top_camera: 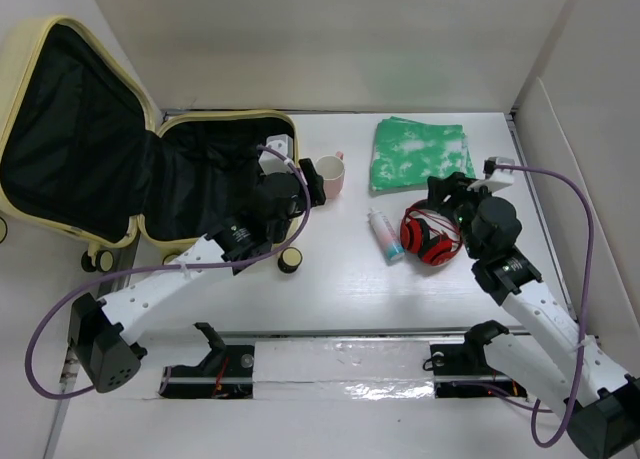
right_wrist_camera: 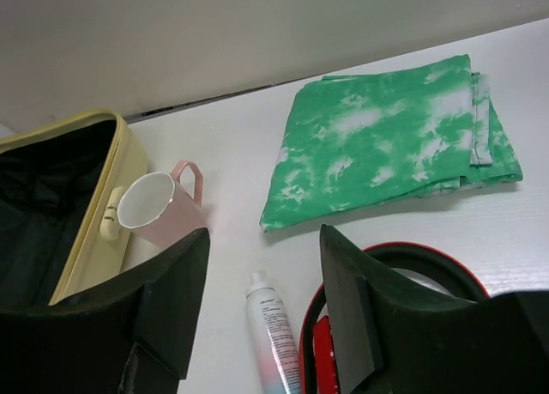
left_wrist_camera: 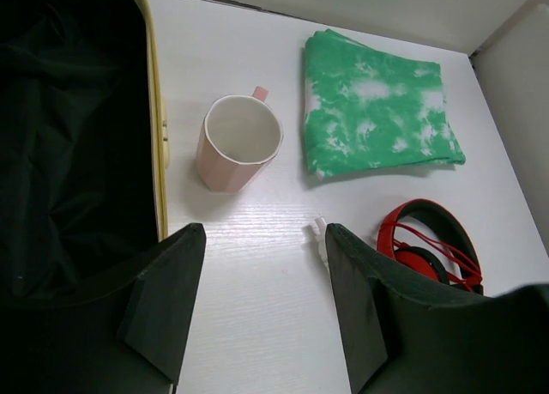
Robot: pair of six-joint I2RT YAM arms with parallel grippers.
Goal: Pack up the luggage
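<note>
The luggage [top_camera: 214,119], a pale yellow hard-shell case, lies open at the left with its black lining showing and its lid [top_camera: 22,59] propped up. A pink mug [top_camera: 333,173] stands just right of it. My left gripper [top_camera: 312,183] hovers open beside the mug, over bare table, with nothing between its fingers [left_wrist_camera: 262,235]. A folded green tie-dye cloth [top_camera: 422,153] lies at the back. Red headphones [top_camera: 430,236] and a white spray bottle [top_camera: 384,235] lie mid-table. My right gripper [top_camera: 450,194] is open above the headphones, empty [right_wrist_camera: 264,235].
White walls close in the table at the back and right [top_camera: 570,149]. The luggage's wheel [top_camera: 290,260] sticks out near the left arm. The case's yellow rim [left_wrist_camera: 154,111] runs right beside the mug [left_wrist_camera: 239,142]. The bottle [right_wrist_camera: 274,334] lies between mug [right_wrist_camera: 159,207] and headphones [right_wrist_camera: 390,265].
</note>
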